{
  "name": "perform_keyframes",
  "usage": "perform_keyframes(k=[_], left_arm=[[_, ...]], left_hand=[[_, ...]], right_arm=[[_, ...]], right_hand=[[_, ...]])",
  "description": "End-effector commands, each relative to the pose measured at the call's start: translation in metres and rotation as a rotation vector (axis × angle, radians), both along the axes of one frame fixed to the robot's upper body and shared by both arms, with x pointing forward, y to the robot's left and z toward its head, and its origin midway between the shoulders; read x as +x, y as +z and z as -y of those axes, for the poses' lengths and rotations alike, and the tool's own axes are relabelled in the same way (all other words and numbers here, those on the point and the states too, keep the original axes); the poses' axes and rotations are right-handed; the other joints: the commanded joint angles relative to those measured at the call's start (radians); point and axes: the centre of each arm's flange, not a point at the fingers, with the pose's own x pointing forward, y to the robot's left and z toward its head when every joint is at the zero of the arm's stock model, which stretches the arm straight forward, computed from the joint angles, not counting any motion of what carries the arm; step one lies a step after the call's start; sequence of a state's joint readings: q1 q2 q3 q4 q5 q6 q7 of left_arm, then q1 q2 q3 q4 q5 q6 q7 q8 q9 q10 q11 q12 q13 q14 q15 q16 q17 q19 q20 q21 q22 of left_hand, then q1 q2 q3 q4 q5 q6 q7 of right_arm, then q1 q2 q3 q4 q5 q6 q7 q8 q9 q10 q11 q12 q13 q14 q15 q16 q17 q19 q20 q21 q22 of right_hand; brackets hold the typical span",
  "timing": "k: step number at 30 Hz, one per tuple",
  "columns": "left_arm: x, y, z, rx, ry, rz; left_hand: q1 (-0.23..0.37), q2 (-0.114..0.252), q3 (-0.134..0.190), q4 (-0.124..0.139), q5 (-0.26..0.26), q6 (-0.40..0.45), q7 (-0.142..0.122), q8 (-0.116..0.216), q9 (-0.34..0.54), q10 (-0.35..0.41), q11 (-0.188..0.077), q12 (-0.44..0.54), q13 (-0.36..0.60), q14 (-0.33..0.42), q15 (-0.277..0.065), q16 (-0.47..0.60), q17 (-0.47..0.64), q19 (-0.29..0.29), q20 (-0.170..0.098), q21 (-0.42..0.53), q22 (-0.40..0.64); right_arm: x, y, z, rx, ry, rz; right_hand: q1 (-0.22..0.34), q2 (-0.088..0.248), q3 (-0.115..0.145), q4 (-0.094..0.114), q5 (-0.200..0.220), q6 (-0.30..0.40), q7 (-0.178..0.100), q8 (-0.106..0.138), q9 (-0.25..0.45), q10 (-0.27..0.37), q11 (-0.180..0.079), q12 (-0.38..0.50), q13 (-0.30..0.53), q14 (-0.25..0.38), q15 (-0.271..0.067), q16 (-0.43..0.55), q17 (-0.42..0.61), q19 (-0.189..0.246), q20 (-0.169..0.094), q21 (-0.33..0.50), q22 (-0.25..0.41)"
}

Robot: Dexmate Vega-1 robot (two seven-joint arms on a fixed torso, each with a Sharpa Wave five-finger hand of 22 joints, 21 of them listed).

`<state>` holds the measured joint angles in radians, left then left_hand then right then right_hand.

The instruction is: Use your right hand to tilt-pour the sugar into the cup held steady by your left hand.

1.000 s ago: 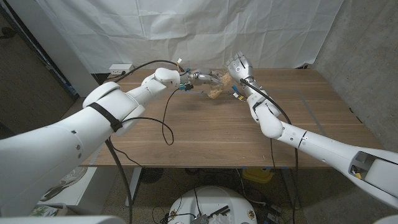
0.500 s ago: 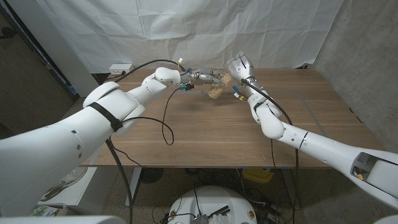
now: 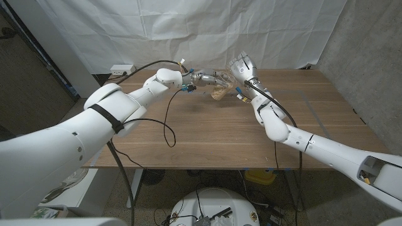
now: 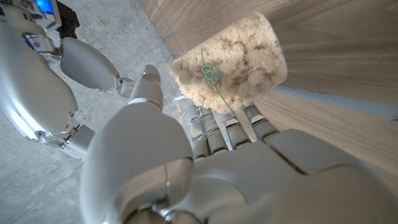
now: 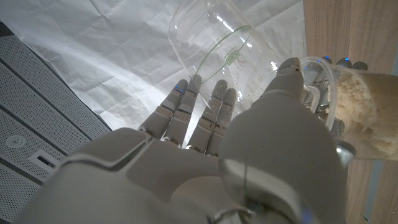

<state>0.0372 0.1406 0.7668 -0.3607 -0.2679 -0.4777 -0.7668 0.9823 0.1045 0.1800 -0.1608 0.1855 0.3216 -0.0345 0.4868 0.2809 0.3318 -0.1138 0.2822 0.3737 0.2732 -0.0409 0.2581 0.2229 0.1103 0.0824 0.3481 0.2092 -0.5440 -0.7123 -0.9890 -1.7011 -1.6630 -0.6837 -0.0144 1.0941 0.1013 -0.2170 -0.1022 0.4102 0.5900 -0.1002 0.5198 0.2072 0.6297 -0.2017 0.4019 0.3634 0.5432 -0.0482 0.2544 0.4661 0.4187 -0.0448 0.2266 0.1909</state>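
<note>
While both hands meet near the table's [image 3: 207,135] far edge, just in front of the white sheet [image 3: 188,31], the wide wooden top nearer the robot lies bare apart from a black cable [image 3: 168,129] looping from the left arm. To the right the table runs on to a grey wall [image 3: 370,56]; a power strip [image 3: 122,68] sits at the far left corner.

Held above the table, the cup [image 4: 231,61] is a clear plastic one packed with pale brown sugar [image 3: 220,93]. The left hand [image 4: 186,168] grips it from the side, fingers [image 4: 214,134] wrapped round its wall and thumb on the other side.

Just right of it, the right hand [image 5: 211,155] holds a second clear cup [image 5: 214,46], tipped over so its mouth touches or overlaps the rim of the filled one. Its fingers [image 5: 186,109] lie along the tipped cup's wall, thumb opposite. That cup looks see-through; whether any sugar is left inside I cannot tell.
</note>
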Motion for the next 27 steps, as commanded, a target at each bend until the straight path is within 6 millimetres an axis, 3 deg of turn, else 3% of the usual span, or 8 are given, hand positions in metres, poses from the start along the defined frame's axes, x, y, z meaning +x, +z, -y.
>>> perform_keyframes(k=[1, 8, 17, 27], left_arm=[[-0.005, -0.004, -0.002, -0.006, -0.039, 0.019], [-0.003, -0.011, -0.008, -0.032, -0.035, 0.013], [-0.003, -0.016, -0.016, -0.079, -0.034, 0.035], [-0.006, -0.025, -0.028, -0.167, -0.039, 0.079]], left_hand=[[-0.005, 0.008, 0.017, 0.018, 0.006, 0.018, -0.010, 0.004, 0.002, 0.005, -0.002, -0.001, 0.004, 0.002, -0.071, -0.006, 0.003, -0.001, 0.000, 0.006, 0.003], [-0.006, 0.009, 0.017, 0.019, 0.006, 0.013, -0.008, 0.002, 0.003, 0.004, -0.001, -0.002, 0.005, 0.003, -0.069, -0.007, 0.003, -0.002, 0.002, 0.007, 0.003], [-0.006, 0.007, 0.016, 0.018, 0.006, 0.010, -0.012, 0.000, 0.003, 0.003, -0.002, -0.003, 0.005, 0.002, -0.070, -0.007, 0.003, -0.001, 0.001, 0.007, 0.003], [-0.005, 0.007, 0.015, 0.017, 0.006, 0.010, -0.012, -0.001, 0.003, 0.004, -0.005, -0.004, 0.006, 0.002, -0.069, -0.007, 0.003, -0.003, 0.001, 0.007, 0.002]], right_arm=[[-0.002, 0.002, 0.007, 0.156, 0.060, -0.035], [-0.001, 0.004, 0.013, 0.273, 0.095, -0.034], [0.001, 0.010, 0.030, 0.642, 0.309, -0.137], [0.007, 0.004, 0.044, 0.911, 0.477, -0.213]], right_hand=[[0.021, 0.020, -0.011, 0.004, 0.005, 0.106, -0.092, 0.000, 0.004, 0.009, -0.002, -0.006, 0.004, 0.006, -0.180, -0.006, 0.006, 0.001, -0.095, 0.008, 0.003], [0.016, 0.021, -0.016, 0.009, 0.004, 0.103, -0.090, -0.003, 0.005, 0.006, 0.001, -0.011, 0.006, 0.008, -0.178, -0.008, 0.005, 0.005, -0.092, 0.010, 0.003], [0.016, 0.023, -0.020, 0.013, 0.004, 0.106, -0.087, -0.004, 0.006, 0.008, 0.009, -0.015, 0.010, 0.009, -0.177, -0.011, 0.005, 0.014, -0.088, 0.013, 0.002], [0.010, 0.027, -0.023, 0.020, 0.004, 0.106, -0.077, -0.007, 0.006, 0.011, 0.022, -0.018, 0.013, 0.013, -0.172, -0.010, 0.007, 0.017, -0.077, 0.014, 0.002]])
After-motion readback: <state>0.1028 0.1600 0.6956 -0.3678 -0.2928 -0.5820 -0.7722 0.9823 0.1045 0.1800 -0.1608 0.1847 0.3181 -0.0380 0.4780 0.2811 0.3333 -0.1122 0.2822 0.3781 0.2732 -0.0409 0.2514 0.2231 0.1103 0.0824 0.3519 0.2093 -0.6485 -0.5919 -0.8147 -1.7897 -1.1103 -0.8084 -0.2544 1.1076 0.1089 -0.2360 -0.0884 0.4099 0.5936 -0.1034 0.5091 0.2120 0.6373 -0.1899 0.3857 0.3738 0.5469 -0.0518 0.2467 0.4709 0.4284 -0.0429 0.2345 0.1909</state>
